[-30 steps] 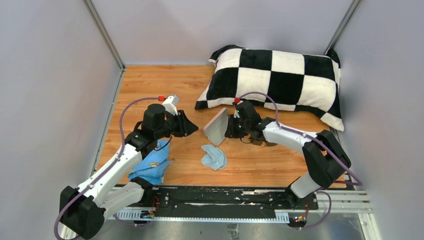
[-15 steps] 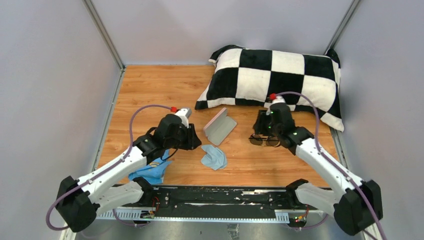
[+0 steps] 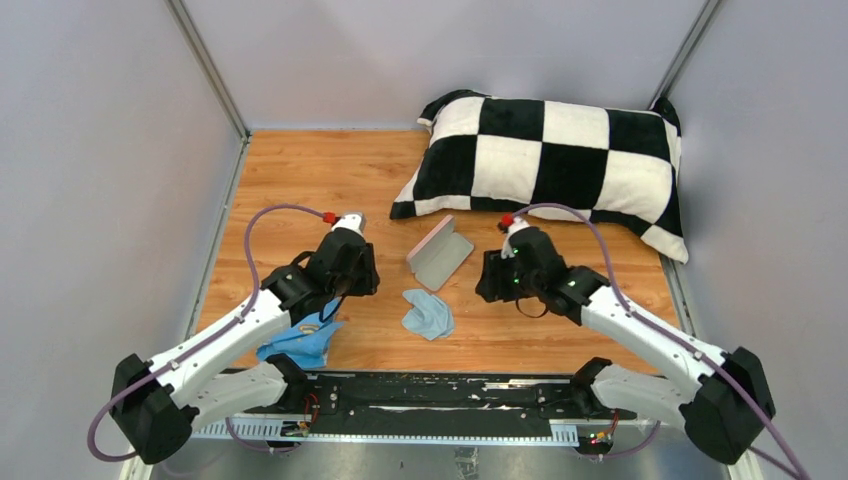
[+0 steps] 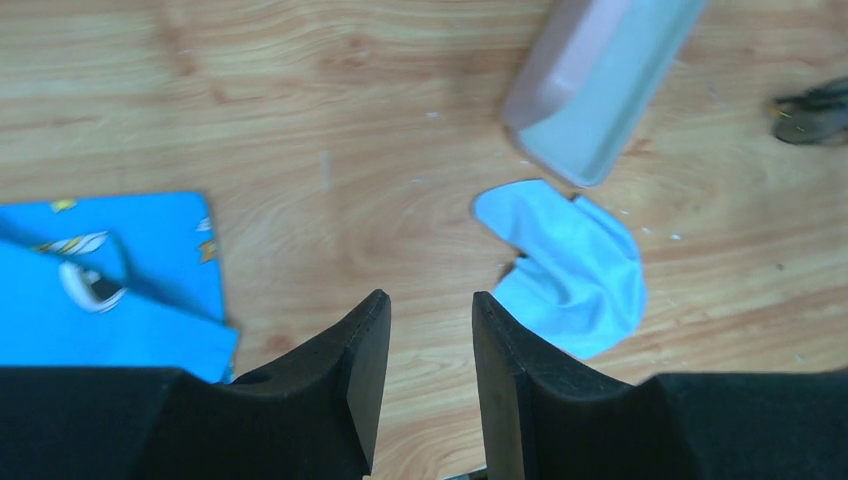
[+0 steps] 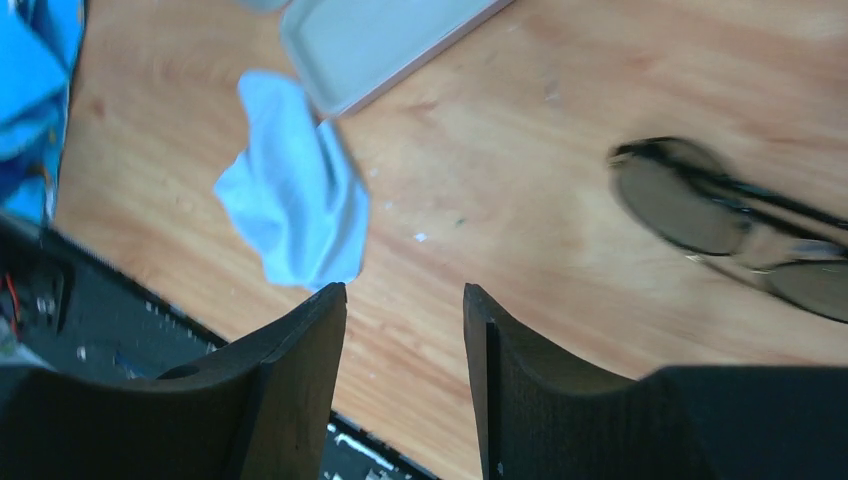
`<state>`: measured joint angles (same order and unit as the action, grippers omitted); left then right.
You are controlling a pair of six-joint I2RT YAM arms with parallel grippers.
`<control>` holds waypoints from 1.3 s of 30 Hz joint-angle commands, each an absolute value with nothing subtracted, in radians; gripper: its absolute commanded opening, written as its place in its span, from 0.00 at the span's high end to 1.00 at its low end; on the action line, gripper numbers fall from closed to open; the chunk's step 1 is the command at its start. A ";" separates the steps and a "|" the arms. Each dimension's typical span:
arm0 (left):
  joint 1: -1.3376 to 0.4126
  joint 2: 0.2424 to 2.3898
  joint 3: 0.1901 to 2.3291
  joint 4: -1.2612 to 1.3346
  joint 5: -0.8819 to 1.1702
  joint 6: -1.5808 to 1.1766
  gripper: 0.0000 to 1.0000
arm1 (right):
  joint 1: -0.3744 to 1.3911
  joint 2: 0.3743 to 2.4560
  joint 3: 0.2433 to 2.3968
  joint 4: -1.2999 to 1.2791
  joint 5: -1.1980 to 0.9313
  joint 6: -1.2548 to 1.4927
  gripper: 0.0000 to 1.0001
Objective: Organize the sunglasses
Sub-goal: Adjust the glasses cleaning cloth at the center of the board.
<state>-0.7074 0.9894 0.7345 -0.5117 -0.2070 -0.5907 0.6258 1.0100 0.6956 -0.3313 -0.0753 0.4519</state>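
The sunglasses (image 5: 730, 225), thin dark frame with brownish lenses, lie on the wooden table to the right of my right gripper (image 5: 405, 295). They also show at the far right edge of the left wrist view (image 4: 815, 110). In the top view my right arm hides them. The pink case (image 3: 440, 252) lies open between the two grippers, free of both. My right gripper (image 3: 490, 278) is open and empty above bare wood. My left gripper (image 3: 360, 270) is open and empty, left of the case. A light-blue cloth (image 3: 428, 313) lies crumpled just in front of the case.
A black-and-white checkered pillow (image 3: 560, 160) lies along the back right. A bright blue patterned cloth (image 3: 300, 335) lies at the front left under my left arm. Grey walls enclose the table on three sides.
My right gripper has let go of the case, which now lies open on the table, swung right over the sunglasses and come partly back left. My left gripper has pulled back towards the near edge.
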 commanded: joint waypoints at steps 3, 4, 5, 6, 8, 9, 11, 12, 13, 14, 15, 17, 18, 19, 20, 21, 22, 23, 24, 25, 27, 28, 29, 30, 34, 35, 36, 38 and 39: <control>-0.658 0.895 0.683 -0.674 -0.325 -0.722 0.57 | 0.879 1.154 0.729 -0.289 -0.009 0.508 0.46; -0.658 0.888 0.663 -0.666 -0.310 -0.732 0.57 | 0.912 1.192 0.737 -0.279 -0.005 0.509 0.45; -0.658 0.886 0.655 -0.657 -0.296 -0.738 0.57 | 0.938 1.208 0.743 -0.272 -0.003 0.511 0.45; -0.658 0.889 0.643 -0.652 -0.284 -0.741 0.57 | 0.966 1.238 0.748 -0.265 -0.002 0.514 0.45; -0.659 0.902 0.639 -0.649 -0.264 -0.743 0.57 | 1.017 1.290 0.759 -0.250 0.016 0.518 0.44; -0.659 0.912 0.639 -0.648 -0.249 -0.738 0.57 | 1.039 1.312 0.763 -0.243 0.039 0.518 0.43; -0.658 0.923 0.636 -0.626 -0.219 -0.736 0.57 | 1.065 1.354 0.772 -0.230 0.059 0.521 0.43; -0.659 0.925 0.631 -0.612 -0.201 -0.734 0.57 | 1.066 1.375 0.775 -0.226 0.062 0.526 0.43; -0.662 0.927 0.626 -0.597 -0.184 -0.733 0.57 | 1.065 1.394 0.778 -0.219 0.067 0.528 0.43; -0.667 0.926 0.620 -0.583 -0.164 -0.731 0.57 | 1.066 1.411 0.778 -0.210 0.072 0.529 0.43; -0.675 0.925 0.618 -0.572 -0.151 -0.728 0.57 | 1.065 1.428 0.780 -0.202 0.078 0.530 0.43; -0.706 0.923 0.616 -0.569 -0.142 -0.727 0.56 | 1.062 1.462 0.788 -0.199 0.089 0.534 0.45; -0.718 0.919 0.613 -0.569 -0.139 -0.726 0.56 | 1.062 1.476 0.794 -0.198 0.092 0.536 0.47; -0.725 0.917 0.607 -0.569 -0.133 -0.724 0.56 | 1.062 1.487 0.799 -0.196 0.091 0.539 0.48; -0.731 0.916 0.601 -0.567 -0.126 -0.723 0.55 | 1.062 1.496 0.801 -0.190 0.089 0.542 0.50; -0.738 0.915 0.592 -0.564 -0.115 -0.720 0.55 | 1.061 1.503 0.801 -0.186 0.089 0.543 0.52; -0.746 0.916 0.584 -0.562 -0.106 -0.719 0.55 | 1.061 1.510 0.801 -0.181 0.088 0.547 0.55; -0.754 0.918 0.578 -0.559 -0.096 -0.718 0.55 | 1.062 1.518 0.801 -0.180 0.087 0.549 0.58; -0.760 0.920 0.574 -0.561 -0.090 -0.714 0.55 | 1.062 1.524 0.801 -0.179 0.090 0.550 0.65; -0.765 0.921 0.570 -0.561 -0.088 -0.713 0.55 | 1.062 1.530 0.799 -0.178 0.092 0.551 0.70; -0.769 0.917 0.560 -0.557 -0.091 -0.724 0.55 | 1.062 1.532 0.798 -0.182 0.091 0.551 0.77; -0.771 0.912 0.554 -0.547 -0.092 -0.727 0.55 | 1.062 1.529 0.798 -0.187 0.087 0.549 0.81; -0.774 0.910 0.547 -0.534 -0.088 -0.731 0.55 | 1.062 1.522 0.798 -0.195 0.083 0.545 0.84; -0.777 0.910 0.538 -0.519 -0.080 -0.732 0.55 | 1.062 1.513 0.798 -0.205 0.078 0.542 0.88; -0.805 0.925 0.516 -0.459 -0.054 -0.744 0.55 | 1.062 1.460 0.791 -0.269 0.066 0.524 0.96; -0.823 0.934 0.515 -0.449 -0.052 -0.749 0.55 | 1.061 1.448 0.788 -0.287 0.064 0.517 0.96; -0.840 0.944 0.516 -0.438 -0.053 -0.753 0.55 | 1.061 1.436 0.785 -0.305 0.063 0.513 0.93; -0.881 0.969 0.519 -0.414 -0.060 -0.769 0.55 | 1.062 1.418 0.779 -0.338 0.063 0.507 0.72; -0.904 0.985 0.520 -0.395 -0.064 -0.779 0.55 | 1.062 1.412 0.775 -0.353 0.066 0.504 0.62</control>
<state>-0.8379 0.9432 0.5255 -0.4797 -0.0711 -0.7422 1.0554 1.4548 0.7773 -0.2497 0.0540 0.5259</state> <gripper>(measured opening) 0.452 0.226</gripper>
